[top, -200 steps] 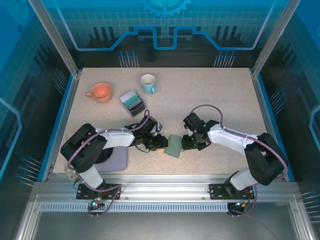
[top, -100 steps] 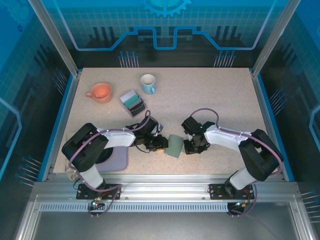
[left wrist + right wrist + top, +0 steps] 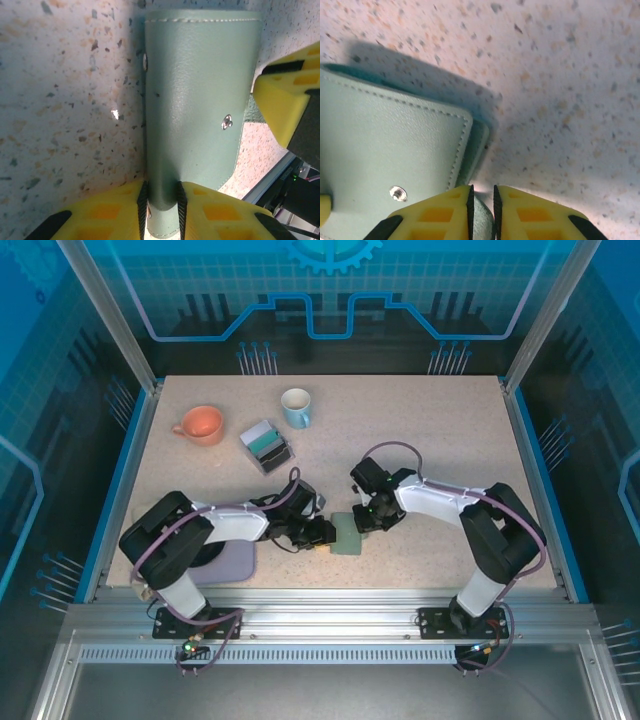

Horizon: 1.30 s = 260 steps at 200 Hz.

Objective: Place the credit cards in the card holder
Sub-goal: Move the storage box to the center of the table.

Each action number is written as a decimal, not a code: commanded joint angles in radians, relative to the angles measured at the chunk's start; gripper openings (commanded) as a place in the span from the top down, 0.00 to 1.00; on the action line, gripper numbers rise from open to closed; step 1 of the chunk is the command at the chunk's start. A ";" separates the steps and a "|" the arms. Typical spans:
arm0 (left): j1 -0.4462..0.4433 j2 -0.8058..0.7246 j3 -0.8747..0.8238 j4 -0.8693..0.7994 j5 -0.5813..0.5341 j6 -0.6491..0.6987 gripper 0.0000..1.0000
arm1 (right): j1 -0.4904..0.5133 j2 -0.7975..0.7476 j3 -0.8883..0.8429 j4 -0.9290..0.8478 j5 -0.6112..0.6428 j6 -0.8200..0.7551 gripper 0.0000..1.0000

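Note:
The sage-green card holder [image 3: 348, 534] lies on the speckled table between my two grippers. My left gripper [image 3: 322, 533] is shut on its folded spine [image 3: 161, 200], the leather pinched between the black pads. From the far right side, my right gripper [image 3: 366, 521] is shut on the holder's small closing strap. The upper flap [image 3: 395, 145] with its round snap [image 3: 397, 191] lies to the left of the jaws. The credit cards [image 3: 266, 443], teal, dark and pale, stand in a small clear-grey box [image 3: 262, 456] further back on the left.
An orange mug [image 3: 201, 424] and a blue-and-white mug [image 3: 296, 407] stand at the back. A lavender mat [image 3: 228, 560] lies under the left arm near the front edge. The right half of the table [image 3: 450, 440] is bare.
My right gripper has swung left and back onto the strap at the holder's right edge and its jaws have narrowed. The holder now lies flatter. The left gripper has held its grip.

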 commanded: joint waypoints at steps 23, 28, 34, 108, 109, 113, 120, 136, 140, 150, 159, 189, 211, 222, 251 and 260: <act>-0.006 -0.087 -0.016 -0.021 -0.076 -0.012 0.72 | -0.001 0.000 0.028 -0.064 0.105 -0.033 0.76; -0.005 -0.093 -0.018 -0.026 -0.084 -0.011 0.72 | -0.004 -0.005 0.027 -0.070 0.110 -0.036 0.74; -0.004 -0.104 -0.019 -0.033 -0.095 -0.010 0.72 | -0.006 -0.010 0.026 -0.077 0.118 -0.039 0.73; 0.187 -0.332 0.014 -0.253 -0.251 0.056 0.51 | -0.114 -0.155 0.073 0.035 -0.087 -0.024 0.43; 0.193 -0.336 0.014 -0.255 -0.251 0.056 0.50 | -0.115 -0.153 0.076 0.040 -0.092 -0.024 0.43; 0.218 -0.347 0.016 -0.264 -0.253 0.055 0.46 | -0.120 -0.148 0.086 0.057 -0.113 -0.021 0.39; 0.259 -0.369 0.021 -0.277 -0.250 0.061 0.42 | -0.130 -0.132 0.107 0.083 -0.145 -0.015 0.32; 0.353 -0.388 0.050 -0.323 -0.254 0.082 0.30 | -0.140 -0.080 0.174 0.123 -0.191 -0.004 0.23; 0.376 -0.387 0.062 -0.334 -0.254 0.089 0.23 | -0.142 -0.063 0.191 0.127 -0.196 -0.001 0.21; 0.434 -0.375 0.093 -0.364 -0.252 0.108 0.15 | -0.140 -0.015 0.254 0.129 -0.218 0.004 0.20; 0.481 -0.357 0.124 -0.391 -0.251 0.117 0.14 | -0.138 0.028 0.303 0.137 -0.238 0.014 0.19; 0.642 -0.256 0.214 -0.393 -0.183 0.106 0.03 | -0.118 0.175 0.448 0.173 -0.294 0.041 0.19; 0.686 -0.161 0.307 -0.384 -0.139 0.115 0.01 | -0.107 0.282 0.564 0.167 -0.320 0.050 0.18; 0.698 -0.107 0.346 -0.366 -0.118 0.109 0.01 | -0.102 0.334 0.619 0.168 -0.328 0.055 0.17; 0.710 0.032 0.456 -0.362 -0.111 0.084 0.01 | -0.091 0.457 0.758 0.157 -0.365 0.058 0.13; 0.716 0.066 0.477 -0.344 -0.106 0.070 0.01 | -0.084 0.494 0.804 0.150 -0.379 0.054 0.11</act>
